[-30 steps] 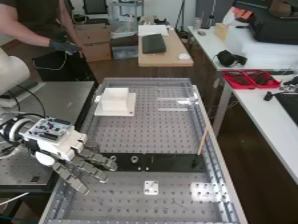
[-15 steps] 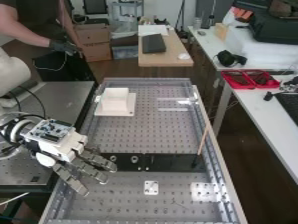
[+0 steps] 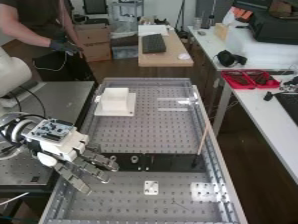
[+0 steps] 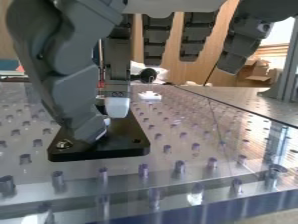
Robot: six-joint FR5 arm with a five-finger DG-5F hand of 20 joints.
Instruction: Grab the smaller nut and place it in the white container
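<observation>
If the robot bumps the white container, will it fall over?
Probably not: the white container looks low and boxy, on a wider flat base. Its flat sides should stop it rolling. Its straight walls look stiff, so it probably wouldn't flop.

Perforated board (image 3: 143, 131) beneath white container (image 3: 115, 101), black plate (image 3: 174, 162), small white square (image 3: 151, 188).

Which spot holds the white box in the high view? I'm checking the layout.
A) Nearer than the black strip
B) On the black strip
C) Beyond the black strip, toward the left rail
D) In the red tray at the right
C: the white box sits past the black strip, close to the left rail.
</observation>
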